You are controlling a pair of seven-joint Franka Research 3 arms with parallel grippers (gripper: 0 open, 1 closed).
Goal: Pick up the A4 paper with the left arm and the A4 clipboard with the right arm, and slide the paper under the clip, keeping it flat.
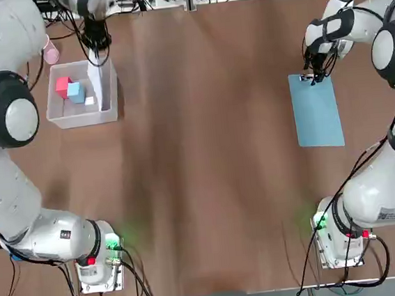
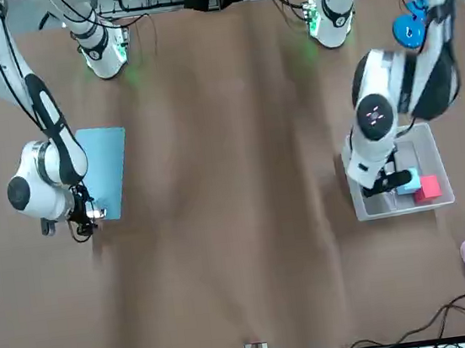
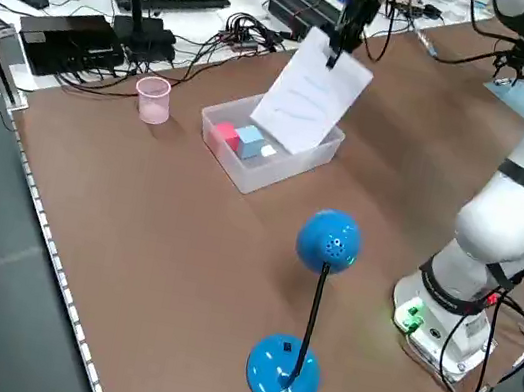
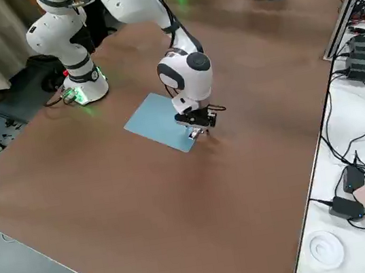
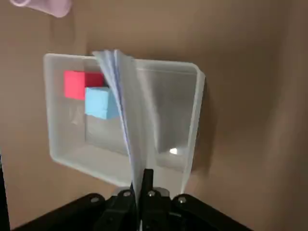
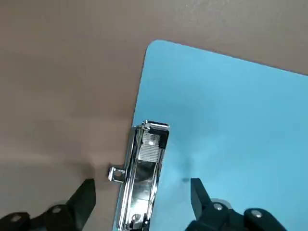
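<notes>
Top view: the left gripper (image 1: 95, 54) hangs over the white plastic bin (image 1: 58, 118) at the far left of the table (image 1: 198, 155), its fingers pinched shut on the top edge of the A4 paper (image 1: 99, 84). The sheet hangs edge-on from that grip, its lower end inside the bin beside a red block (image 1: 63, 86) and a blue block (image 1: 76, 92). A pink cup (image 1: 50, 51) stands just beyond the bin. On the right side, the A4 clipboard (image 1: 316, 110) lies flat on the table. The right gripper (image 1: 315, 74) is poised over the board's far short edge, fingers spread wide to either side of the clip (image 6: 144, 168), not closed on it.
</notes>
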